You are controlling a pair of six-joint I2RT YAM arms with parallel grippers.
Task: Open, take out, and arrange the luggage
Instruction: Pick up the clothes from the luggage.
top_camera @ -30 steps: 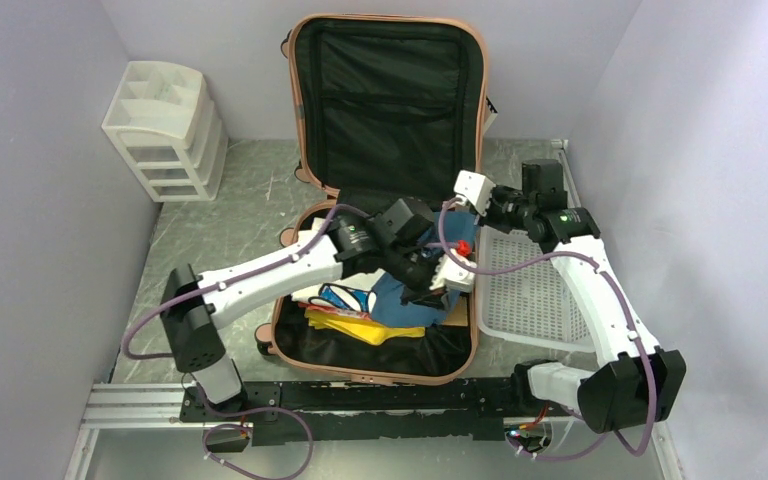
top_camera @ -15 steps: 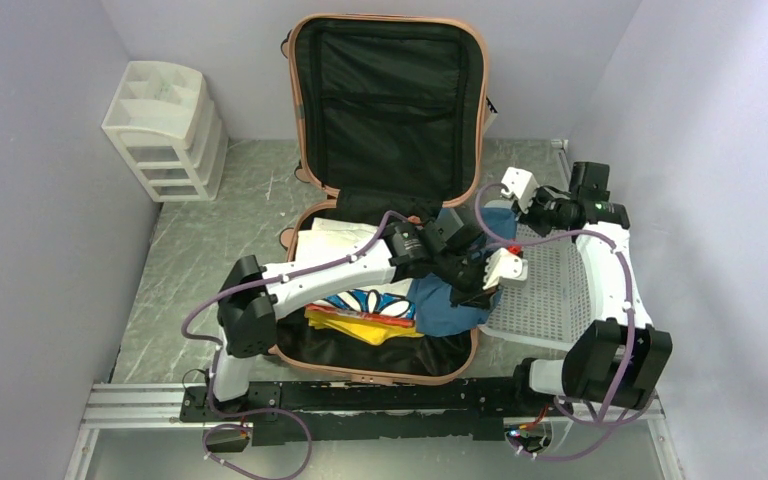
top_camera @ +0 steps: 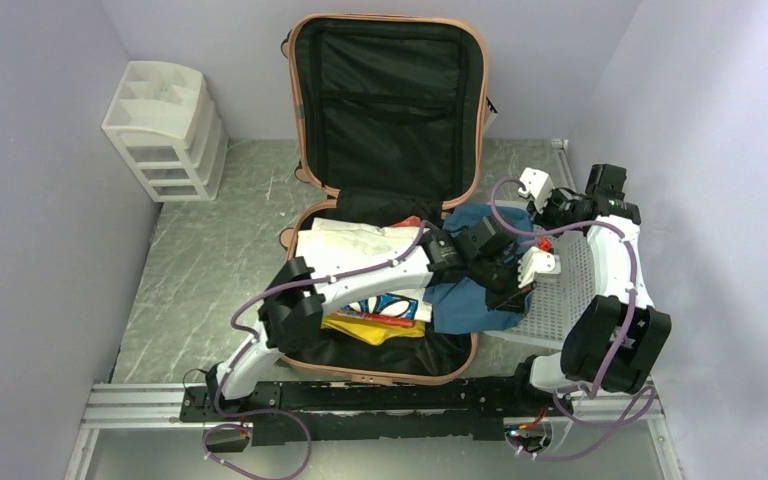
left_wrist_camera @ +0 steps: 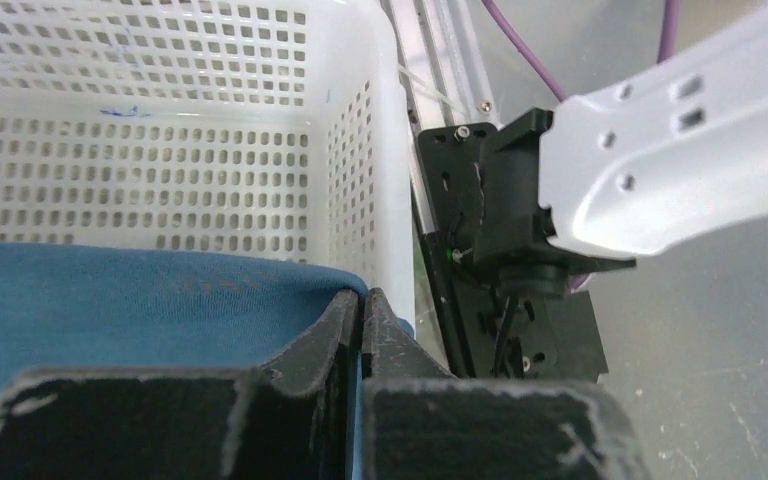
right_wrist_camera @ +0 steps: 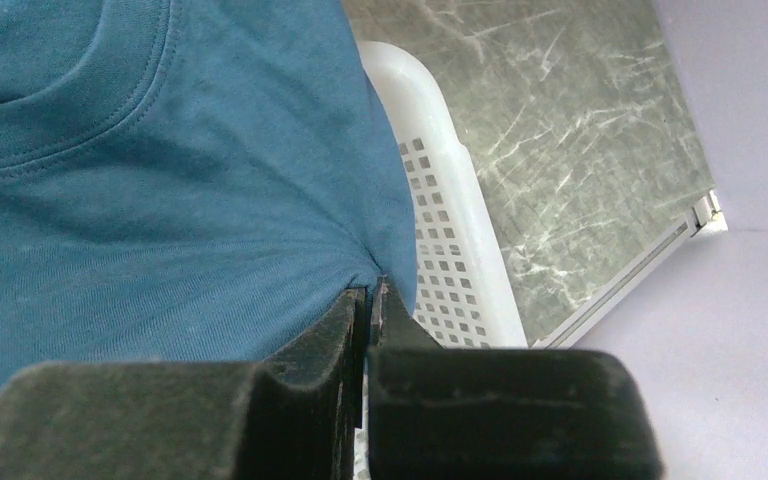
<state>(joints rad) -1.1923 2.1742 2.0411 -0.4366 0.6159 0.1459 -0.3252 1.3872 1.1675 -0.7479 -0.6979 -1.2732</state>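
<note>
With the luggage [top_camera: 390, 90] lying open, lid upright, a blue T-shirt [top_camera: 470, 300] is pinched by the left gripper [left_wrist_camera: 362, 305] and the right gripper [right_wrist_camera: 370, 295] over the white basket [top_camera: 565, 300] just right of the luggage, so lowering and release are judged due next.

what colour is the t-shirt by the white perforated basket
Teal blue t-shirt; clearest in right wrist view.

We log the luggage [top_camera: 390, 110] with a black woven cloth lining, faint sheen, and a pink rim that reads as smooth hard plastic. Shirt [right_wrist_camera: 160, 180]: blue knit cloth, matt, stitched collar. Basket [left_wrist_camera: 160, 170]: white perforated plastic, slight gloss. Table [right_wrist_camera: 560, 130]: grey marbled top, smooth, low sheen. Drawers [top_camera: 165, 125]: white plastic. Arm shell [left_wrist_camera: 680, 150]: glossy white plastic. Fingers [left_wrist_camera: 300, 345]: black, matt, scuffed edges. Rail [top_camera: 140, 405]: bare metal.
</note>
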